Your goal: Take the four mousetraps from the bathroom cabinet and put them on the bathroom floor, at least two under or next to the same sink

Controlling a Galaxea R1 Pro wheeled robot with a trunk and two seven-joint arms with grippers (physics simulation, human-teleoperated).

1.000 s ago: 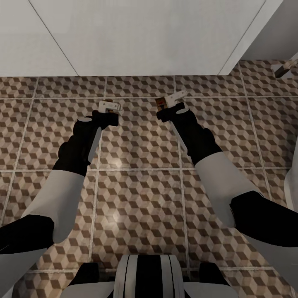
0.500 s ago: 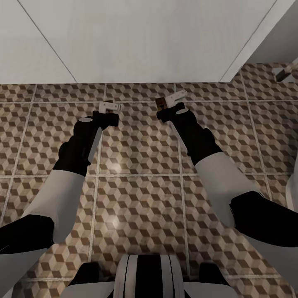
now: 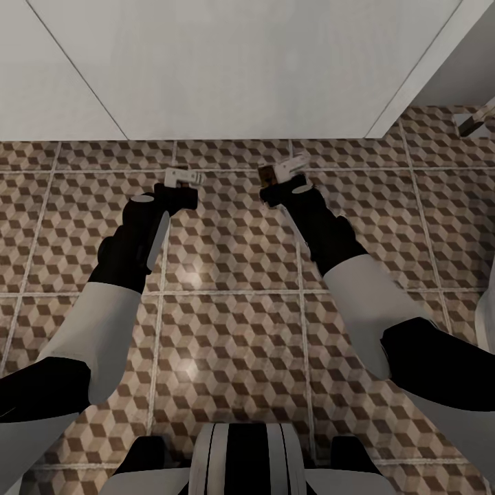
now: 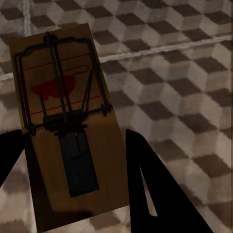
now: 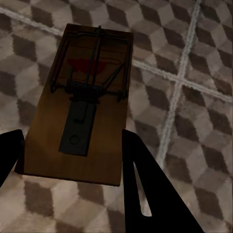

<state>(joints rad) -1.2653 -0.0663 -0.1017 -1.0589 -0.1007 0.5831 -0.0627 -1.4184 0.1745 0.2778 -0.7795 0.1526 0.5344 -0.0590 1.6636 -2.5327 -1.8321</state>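
Reaching forward, both arms low; each pincer [image 3: 184, 177] [image 3: 280, 170] clamps mousetrap [image 4: 63, 121] [image 5: 85, 109].

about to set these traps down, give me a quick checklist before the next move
1. Left claw shut on a mousetrap: ok.
2. Right claw shut on a second mousetrap: ok.
3. Patterned bathroom floor below both claws: ok.
4. Traps low enough to release: cannot tell.
5. Sink next to the drop spot: cannot tell.
6. Other two traps placed: cannot tell.
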